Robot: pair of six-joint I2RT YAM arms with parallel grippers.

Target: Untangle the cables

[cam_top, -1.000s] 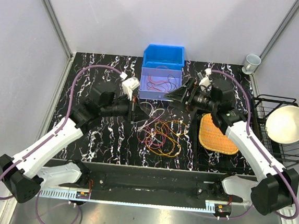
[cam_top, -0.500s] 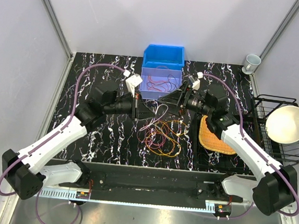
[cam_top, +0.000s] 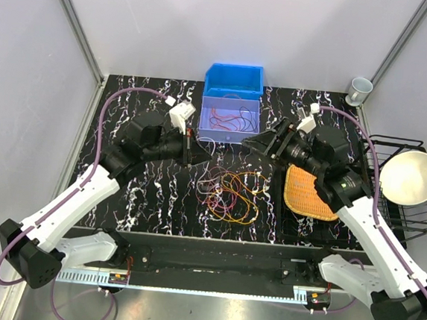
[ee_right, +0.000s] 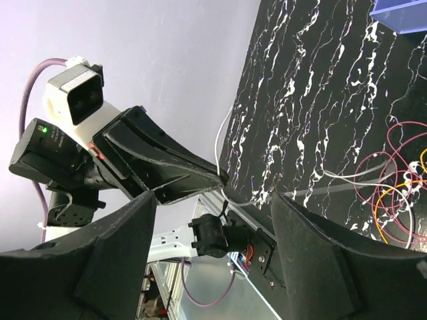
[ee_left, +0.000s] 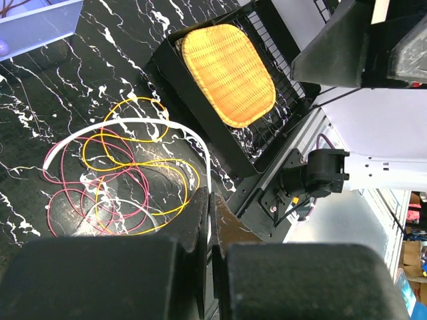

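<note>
The cables (cam_top: 231,195) lie in a loose tangle of orange, yellow, red and purple loops on the black marble table; they also show in the left wrist view (ee_left: 120,180). My left gripper (cam_top: 203,154) hangs just up-left of the tangle. It is shut on a thin white cable (ee_left: 133,123) that arcs over the pile into the closed fingertips (ee_left: 210,200). My right gripper (cam_top: 248,142) is open and empty, above the pile's far right side. In the right wrist view it (ee_right: 213,200) faces the left gripper (ee_right: 167,167) with a gap between them.
A clear purple tray (cam_top: 230,120) holding red cables sits behind the tangle, with a blue bin (cam_top: 234,79) behind it. A yellow wicker mat (cam_top: 312,191) lies on a black tray at the right. A dish rack with a white bowl (cam_top: 410,177) and a cup (cam_top: 359,89) stand far right.
The two grippers were close together above the tangle half a second ago. The right gripper has since drawn back to the right, and the left has shifted slightly left, still gripping the white cable.
</note>
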